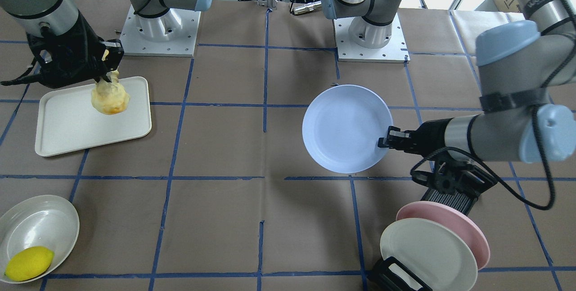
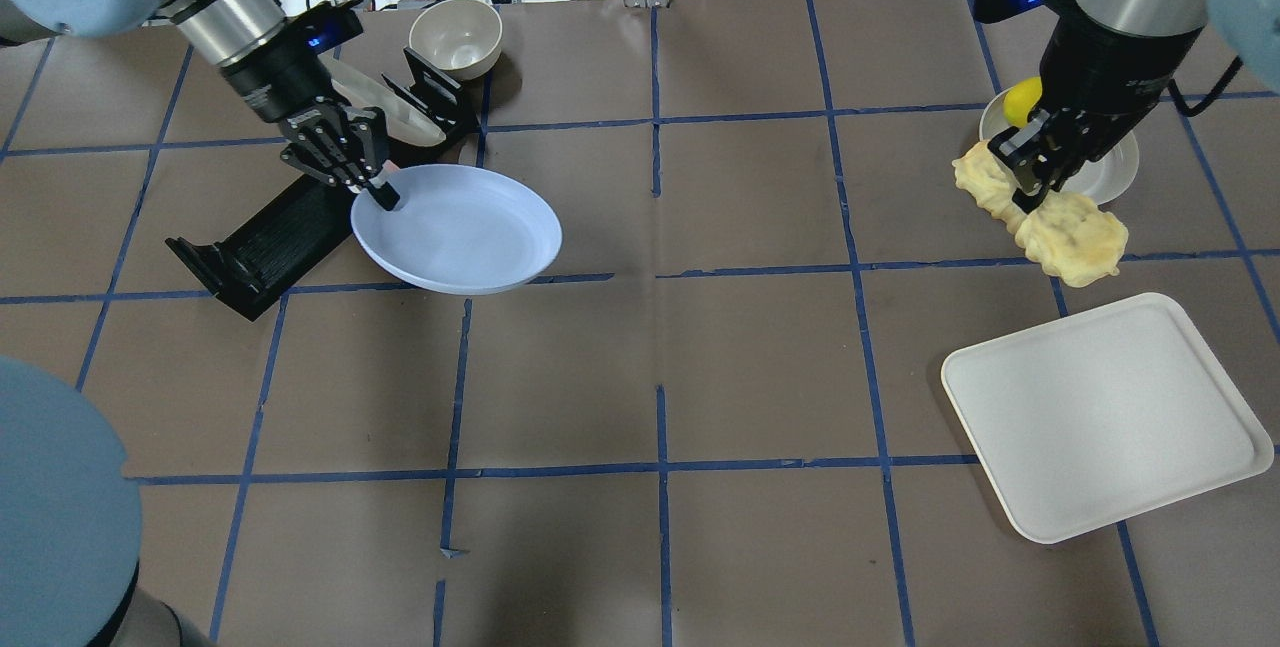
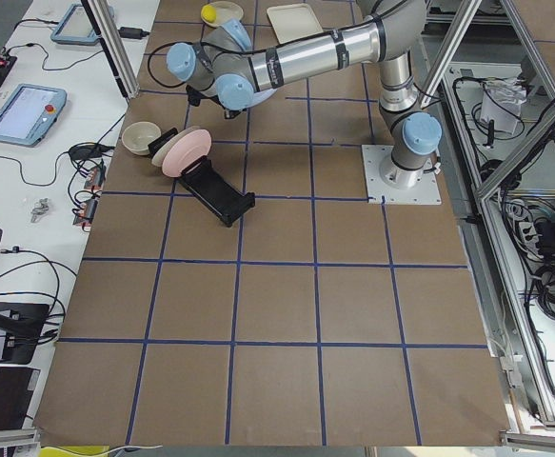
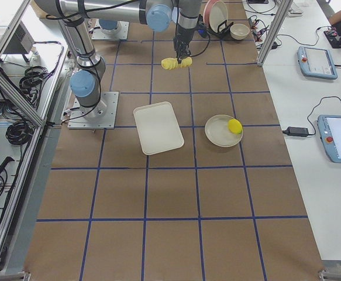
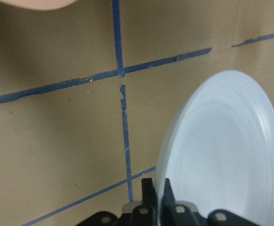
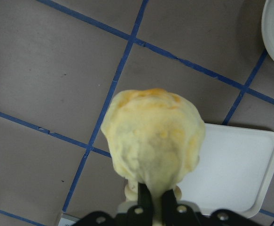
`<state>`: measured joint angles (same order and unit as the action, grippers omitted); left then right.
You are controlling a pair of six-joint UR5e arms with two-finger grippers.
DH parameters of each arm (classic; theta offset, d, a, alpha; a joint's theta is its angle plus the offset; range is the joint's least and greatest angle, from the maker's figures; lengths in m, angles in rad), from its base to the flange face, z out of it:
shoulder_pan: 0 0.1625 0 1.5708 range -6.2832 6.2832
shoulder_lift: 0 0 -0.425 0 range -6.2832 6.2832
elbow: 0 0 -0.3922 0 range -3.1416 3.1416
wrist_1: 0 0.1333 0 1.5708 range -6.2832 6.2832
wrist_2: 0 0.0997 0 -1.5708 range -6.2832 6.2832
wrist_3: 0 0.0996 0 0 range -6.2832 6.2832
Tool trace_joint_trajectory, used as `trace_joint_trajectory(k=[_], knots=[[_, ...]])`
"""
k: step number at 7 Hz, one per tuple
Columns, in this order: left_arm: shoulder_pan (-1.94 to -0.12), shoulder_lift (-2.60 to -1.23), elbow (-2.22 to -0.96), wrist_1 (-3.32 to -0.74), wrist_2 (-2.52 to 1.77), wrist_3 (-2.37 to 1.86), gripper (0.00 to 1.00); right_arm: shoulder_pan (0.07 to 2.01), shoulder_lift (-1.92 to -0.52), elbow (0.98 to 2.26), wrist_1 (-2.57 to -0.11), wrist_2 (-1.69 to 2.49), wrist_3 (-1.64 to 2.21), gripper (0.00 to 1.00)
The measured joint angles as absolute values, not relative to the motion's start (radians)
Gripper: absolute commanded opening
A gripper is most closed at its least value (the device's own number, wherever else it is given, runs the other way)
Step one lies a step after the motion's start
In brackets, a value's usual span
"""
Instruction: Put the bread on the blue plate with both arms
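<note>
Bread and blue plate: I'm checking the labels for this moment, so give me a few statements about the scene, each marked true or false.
1. The right gripper is shut on the bread. True.
2. The bread lies on the blue plate. False: it hangs in the right gripper, off the table and far from that plate.
3. The left gripper pinches the blue plate by its rim. True.
4. The lemon lies on the tray. False: it lies in a white dish, apart from the tray.
</note>
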<state>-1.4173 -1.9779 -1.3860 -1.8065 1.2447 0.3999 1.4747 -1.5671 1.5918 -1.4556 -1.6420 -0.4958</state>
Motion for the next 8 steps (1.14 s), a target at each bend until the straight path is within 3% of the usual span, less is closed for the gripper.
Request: trace_joint_trajectory(k=[4,6,8], knots=[[-1.644,-2.059,-1.446,-1.429,1.109,-0.010,0.05,1.494,-1.572,1.596,-1.450,-1.638,-0.472,0.18],[-1.691,-2.061,-1.554,-1.266,1.123,-0.040,0.07,1.495,-1.573,1.597,-1.449,-1.633,-0.473,0.18],[-1.697,-2.067,-1.687,-1.039,1.175,-0.049,0.99,1.521,-1.562,1.595,-1.454,-1.605,-0.455,0.18]])
